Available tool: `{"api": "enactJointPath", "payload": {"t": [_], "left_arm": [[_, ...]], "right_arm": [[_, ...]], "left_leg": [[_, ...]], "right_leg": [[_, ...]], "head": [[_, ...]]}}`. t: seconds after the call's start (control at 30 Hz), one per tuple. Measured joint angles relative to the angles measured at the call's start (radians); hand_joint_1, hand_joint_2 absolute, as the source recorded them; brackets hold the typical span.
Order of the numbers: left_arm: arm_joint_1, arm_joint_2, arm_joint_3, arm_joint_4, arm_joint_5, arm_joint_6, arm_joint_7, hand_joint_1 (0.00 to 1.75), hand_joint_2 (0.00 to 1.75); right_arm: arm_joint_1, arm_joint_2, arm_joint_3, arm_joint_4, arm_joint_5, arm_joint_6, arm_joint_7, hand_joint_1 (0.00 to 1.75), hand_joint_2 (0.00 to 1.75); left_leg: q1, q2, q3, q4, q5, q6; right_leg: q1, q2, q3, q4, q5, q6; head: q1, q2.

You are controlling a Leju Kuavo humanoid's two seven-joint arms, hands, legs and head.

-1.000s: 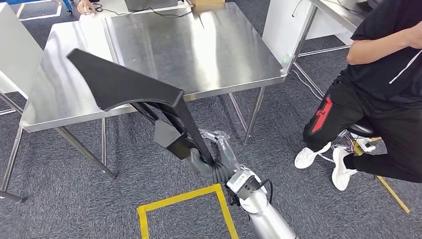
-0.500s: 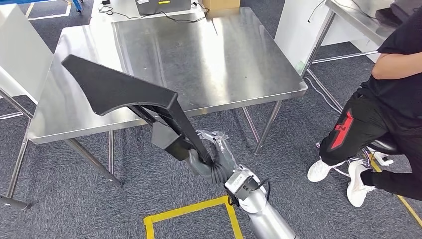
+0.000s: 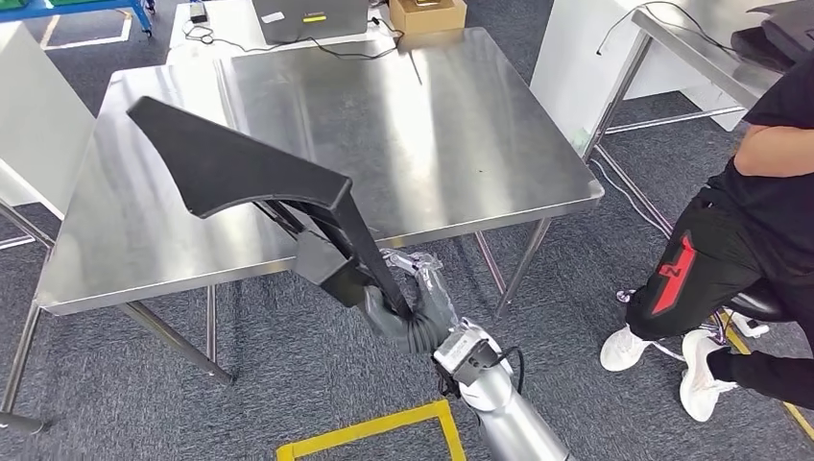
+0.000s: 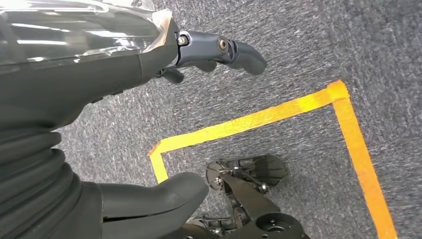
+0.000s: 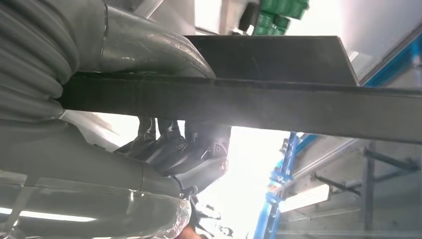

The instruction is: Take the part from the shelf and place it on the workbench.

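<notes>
A: Right hand (image 3: 408, 298) first: wrapped round the lower stem of the black part (image 3: 240, 173), holding it up. Broad flat end juts left and far, over the near edge of the steel worktop (image 3: 432, 125).

B: Left hand (image 4: 219, 50)?

A: Hangs over grey carpet and yellow floor tape (image 4: 259, 119), fingers apart, nothing in it.

B: Part on the worktop yet?

A: No, in the air, tilted. I'd say carry phase, placement not done.

B: Risks?

A: Grip sits low on a long, top-heavy piece, so it could swing or slip. The wide end could clip the worktop edge on the way down. Seated person (image 3: 739, 230) close on the right.

B: Any text?

A: Red mark on the person's trouser leg, unreadable. Cardboard box (image 3: 427, 14) and grey device (image 3: 307, 17) at the far edge, yellow label, too small to read.
</notes>
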Motion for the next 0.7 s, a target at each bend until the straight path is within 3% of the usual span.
{"api": "enactJointPath", "payload": {"t": [0.07,0.1,0.17,0.23,0.27,0.3,0.33,0.4,0.43,0.47,0.53,0.6,0.63,0.7], "left_arm": [[-0.001,0.000,-0.003,0.000,-0.002,-0.001,0.000,0.00,1.75],[-0.002,0.000,-0.004,0.000,-0.004,-0.002,-0.001,0.00,1.75],[-0.003,0.000,-0.008,0.000,-0.006,-0.002,-0.001,0.00,1.75],[-0.003,0.001,-0.010,0.000,-0.007,-0.002,-0.001,0.00,1.75],[-0.003,0.001,-0.011,0.000,-0.007,-0.003,-0.001,0.00,1.75],[-0.002,0.001,-0.012,0.000,-0.008,-0.003,-0.001,0.00,1.75],[-0.002,0.001,-0.013,0.000,-0.008,-0.004,-0.001,0.00,1.75],[-0.003,0.000,-0.017,0.000,-0.011,-0.005,-0.001,0.00,1.75],[-0.003,0.000,-0.019,0.000,-0.012,-0.005,-0.001,0.00,1.75],[-0.003,0.000,-0.020,0.000,-0.012,-0.006,-0.002,0.00,1.75],[-0.004,0.003,-0.021,0.000,-0.012,-0.008,-0.004,0.00,1.75],[-0.006,0.005,-0.022,0.000,-0.010,-0.010,-0.008,0.00,1.75],[-0.006,0.005,-0.022,0.000,-0.009,-0.012,-0.010,0.00,1.75],[-0.006,0.006,-0.023,0.000,-0.008,-0.015,-0.011,0.00,1.75]], "right_arm": [[-0.002,0.000,0.001,-0.001,0.001,-0.002,-0.001,1.75,1.75],[-0.004,0.000,0.002,-0.001,0.001,-0.003,-0.001,1.75,1.75],[-0.007,-0.001,0.002,-0.002,0.001,-0.006,-0.001,1.75,1.75],[-0.005,-0.004,0.002,-0.002,0.001,-0.007,-0.002,1.75,1.75],[-0.003,-0.006,0.002,-0.001,0.001,-0.008,-0.001,1.75,1.75],[-0.002,-0.007,0.002,-0.001,0.001,-0.008,-0.001,1.75,1.75],[-0.001,-0.008,0.002,-0.001,0.002,-0.009,-0.001,1.75,1.75],[-0.001,-0.010,0.002,-0.002,0.003,-0.015,-0.001,1.75,1.75],[-0.001,-0.010,0.002,-0.001,0.005,-0.020,0.000,1.75,1.75],[0.000,-0.011,0.003,-0.002,0.007,-0.025,0.001,1.75,1.75],[0.002,-0.009,0.003,-0.004,0.017,-0.037,0.006,1.75,1.75],[0.004,-0.005,0.002,-0.009,0.038,-0.057,0.012,1.75,1.75],[0.005,-0.003,0.002,-0.013,0.051,-0.067,0.015,1.75,1.75],[0.006,0.002,0.002,-0.019,0.073,-0.081,0.019,1.75,1.75]], "left_leg": [[-0.002,-0.003,0.023,-0.008,0.001,0.022],[-0.003,-0.004,0.034,-0.011,-0.001,0.031],[-0.003,-0.005,0.052,-0.015,-0.009,0.041],[-0.004,-0.007,0.063,-0.015,-0.022,0.045],[-0.004,-0.009,0.070,-0.015,-0.030,0.045],[-0.004,-0.011,0.081,-0.015,-0.039,0.045],[-0.004,-0.012,0.093,-0.015,-0.049,0.043],[-0.006,-0.013,0.121,-0.014,-0.071,0.036],[-0.008,-0.013,0.130,-0.014,-0.083,0.032],[-0.010,-0.013,0.136,-0.016,-0.094,0.025],[-0.013,-0.010,0.148,-0.016,-0.105,0.013],[-0.010,-0.007,0.149,0.010,-0.109,0.003],[-0.009,-0.006,0.129,0.048,-0.115,-0.002],[-0.007,-0.006,0.052,0.168,-0.148,-0.010]], "right_leg": [[0.002,-0.001,0.007,0.016,-0.004,0.015],[0.001,-0.003,-0.005,0.043,-0.009,0.017],[-0.002,-0.005,-0.073,0.152,-0.035,0.015],[-0.001,-0.005,-0.169,0.274,-0.079,0.011],[-0.001,-0.005,-0.204,0.301,-0.095,0.011],[-0.001,-0.005,-0.223,0.295,-0.095,0.016],[-0.001,-0.005,-0.223,0.254,-0.072,0.025],[-0.001,-0.010,-0.199,0.122,0.021,0.045],[0.000,-0.016,-0.187,0.071,0.057,0.044],[0.001,-0.020,-0.176,0.039,0.083,0.035],[-0.001,-0.021,-0.166,0.027,0.095,0.005],[-0.007,-0.016,-0.148,0.022,0.101,-0.014],[-0.008,-0.014,-0.136,0.021,0.099,-0.021],[-0.007,-0.013,-0.122,0.020,0.087,-0.032]], "head": [[0.002,0.000],[0.003,0.000],[0.005,0.000],[0.006,0.000],[0.006,0.000],[0.006,0.000],[0.006,0.000],[0.007,0.000],[0.007,0.000],[0.007,0.000],[0.007,0.000],[0.007,0.000],[0.006,0.000],[0.006,0.000]]}}
